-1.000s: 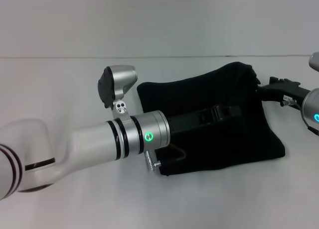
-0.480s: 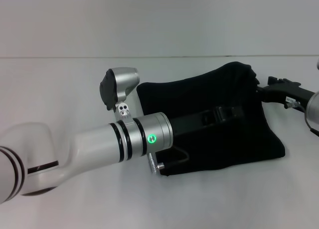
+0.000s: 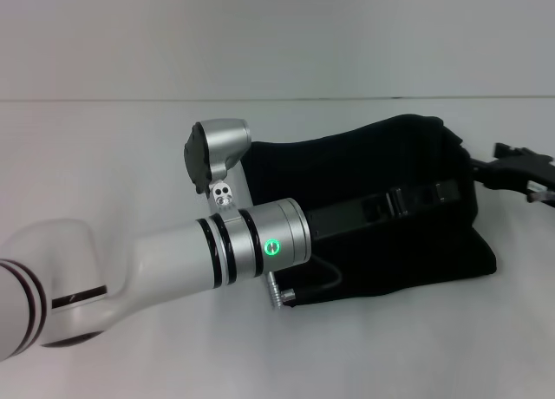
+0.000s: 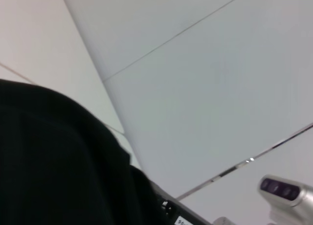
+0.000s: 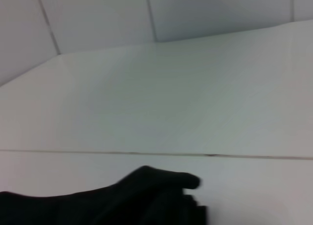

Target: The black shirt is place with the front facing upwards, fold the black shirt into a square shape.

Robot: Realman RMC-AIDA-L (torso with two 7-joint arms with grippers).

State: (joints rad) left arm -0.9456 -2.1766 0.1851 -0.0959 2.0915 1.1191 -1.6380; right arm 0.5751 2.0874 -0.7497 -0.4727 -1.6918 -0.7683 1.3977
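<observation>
The black shirt (image 3: 408, 251) lies folded into a compact, roughly rectangular bundle on the white table (image 3: 130, 156), right of centre in the head view. My left arm reaches across it from the lower left, and my left gripper (image 3: 425, 197) lies low over the bundle's upper right part, black against black. My right gripper (image 3: 519, 166) sits just off the shirt's right edge, near the frame border. Black cloth fills the lower left of the left wrist view (image 4: 49, 161). The right wrist view shows a fold of the shirt (image 5: 122, 200) at the bottom.
The white table stretches out on all sides of the shirt, and a pale wall (image 3: 277, 35) rises behind it. My left arm's silver wrist housing (image 3: 217, 156) stands over the shirt's left edge. A silver camera part (image 4: 283, 191) shows in the left wrist view.
My left arm has slid to the right along the shirt. My right arm has drawn back to the right, so only its gripper still shows. The shirt's upper right edge has bulged rightward.
</observation>
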